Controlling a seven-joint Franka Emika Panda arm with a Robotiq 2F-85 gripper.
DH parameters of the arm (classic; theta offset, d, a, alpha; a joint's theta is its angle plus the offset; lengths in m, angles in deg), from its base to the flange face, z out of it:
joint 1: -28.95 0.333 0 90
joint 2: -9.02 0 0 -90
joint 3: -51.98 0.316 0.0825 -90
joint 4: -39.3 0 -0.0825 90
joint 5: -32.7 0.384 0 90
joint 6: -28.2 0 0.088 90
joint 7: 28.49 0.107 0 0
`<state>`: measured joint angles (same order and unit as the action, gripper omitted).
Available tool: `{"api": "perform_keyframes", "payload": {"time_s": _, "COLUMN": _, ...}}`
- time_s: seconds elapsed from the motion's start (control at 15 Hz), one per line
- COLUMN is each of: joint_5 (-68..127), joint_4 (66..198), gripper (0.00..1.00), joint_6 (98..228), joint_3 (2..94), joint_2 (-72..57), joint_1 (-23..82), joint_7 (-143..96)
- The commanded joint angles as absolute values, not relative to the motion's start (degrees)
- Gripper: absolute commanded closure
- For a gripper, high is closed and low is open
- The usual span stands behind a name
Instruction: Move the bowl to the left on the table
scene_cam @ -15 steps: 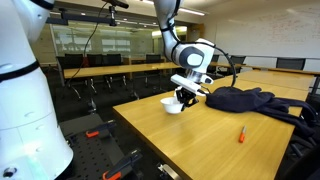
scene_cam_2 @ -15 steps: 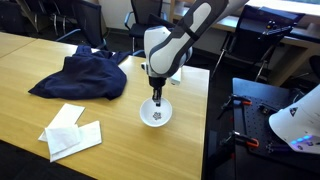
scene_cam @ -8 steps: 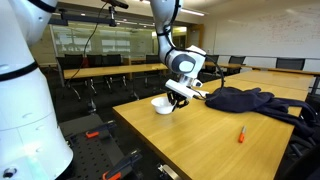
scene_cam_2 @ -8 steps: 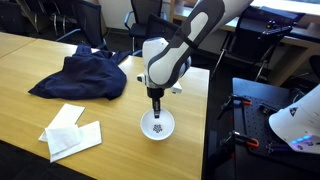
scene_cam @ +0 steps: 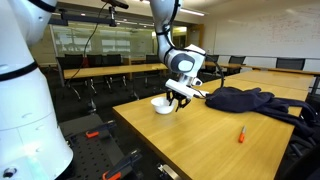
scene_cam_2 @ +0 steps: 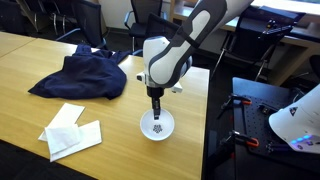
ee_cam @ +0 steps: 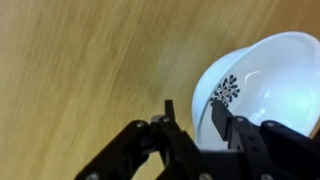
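Observation:
A white bowl (scene_cam: pixel 160 104) with a dark flower print inside sits on the wooden table (scene_cam: pixel 215 140) near its corner edge; it also shows in the other exterior view (scene_cam_2: pixel 155 127) and in the wrist view (ee_cam: pixel 260 85). My gripper (scene_cam: pixel 176 97) (scene_cam_2: pixel 154 113) (ee_cam: pixel 192 108) points down at the bowl's rim. One finger is inside the bowl and one is outside. A strip of table shows between the outer finger and the rim, so the jaws look parted and not clamped.
A dark blue garment (scene_cam_2: pixel 82 77) (scene_cam: pixel 245 99) lies on the table beyond the bowl. White paper sheets (scene_cam_2: pixel 70 130) lie near the front edge. An orange marker (scene_cam: pixel 240 133) lies on the table. Chairs and other tables stand around.
One second ago the bowl and gripper were further along the table; both shifted toward the table's corner edge. Over the last half second my gripper has been opening.

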<state>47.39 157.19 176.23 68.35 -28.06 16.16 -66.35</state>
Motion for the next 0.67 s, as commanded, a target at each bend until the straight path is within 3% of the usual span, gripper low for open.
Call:
{"api": "perform_keyframes", "payload": {"time_s": 0.0, "joint_5": 45.58, "joint_4": 165.81, "gripper": 0.22, "joint_6": 181.71, "joint_3": 66.7, "joint_2": -18.62, "joint_1": 17.95, "joint_7": -61.84}}
{"api": "perform_keyframes", "payload": {"time_s": 0.2, "joint_5": 40.54, "joint_4": 171.71, "gripper": 0.01, "joint_6": 180.18, "joint_3": 61.81, "joint_2": -9.29, "joint_1": 22.85, "joint_7": -52.1}}
{"api": "perform_keyframes", "payload": {"time_s": 0.6, "joint_5": 17.39, "joint_4": 177.57, "gripper": 0.0, "joint_6": 173.44, "joint_3": 51.07, "joint_2": 4.1, "joint_1": 31.2, "joint_7": -23.25}}
